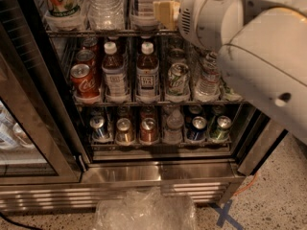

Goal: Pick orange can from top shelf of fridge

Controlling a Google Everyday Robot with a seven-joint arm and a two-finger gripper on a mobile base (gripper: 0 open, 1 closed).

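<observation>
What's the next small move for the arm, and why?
Probably ease the gripper slightly up and inward over the top shelf. It hangs at the rack's front edge, just right of the water bottles. The orange can is not visible, likely hidden behind the white arm, so no grasp looks lined up yet.

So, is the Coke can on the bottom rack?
No, the Coke can is on the middle rack; end effector at the top shelf.
</observation>
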